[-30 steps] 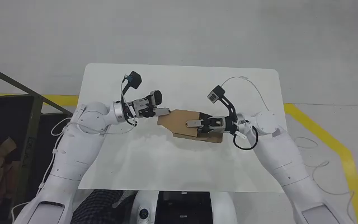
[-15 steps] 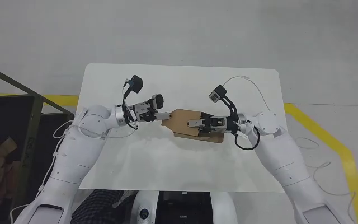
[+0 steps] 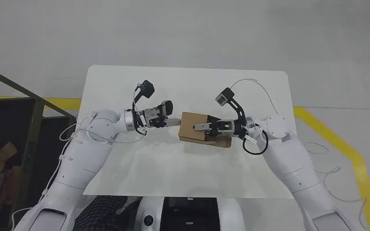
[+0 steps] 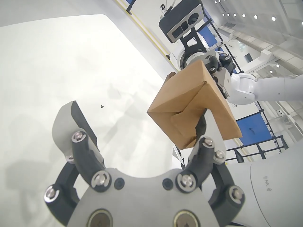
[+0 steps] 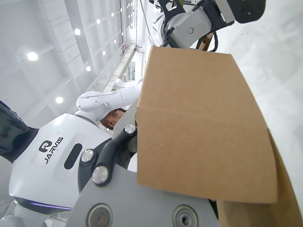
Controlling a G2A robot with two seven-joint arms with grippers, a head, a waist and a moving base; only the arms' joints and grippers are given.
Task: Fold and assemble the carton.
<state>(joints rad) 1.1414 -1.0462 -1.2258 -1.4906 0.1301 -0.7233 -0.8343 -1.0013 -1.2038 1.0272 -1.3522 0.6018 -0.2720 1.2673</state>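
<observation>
In the last second the left gripper [image 3: 172,121] has slid in toward the brown cardboard carton [image 3: 188,134]. The pointed end flap that jutted out on that side is now pressed flat, so the carton's near end reads as a square edge from above. I'd judge that end is folded shut but perhaps not yet tucked. The carton itself has not shifted. It sits over the middle of the white worktop [image 3: 185,86], gripped at its other end by the right gripper [image 3: 203,126], whose fingers are clamped on a panel.

The left wrist view gives what the overhead one can't. The left fingers stand wide apart, one finger [image 4: 201,125] pushing against the folded end flap [image 4: 182,124] and the other hanging free over the worktop. The right wrist view shows the carton's broad plain face, with one right finger [image 5: 127,125] lying along its edge.
</observation>
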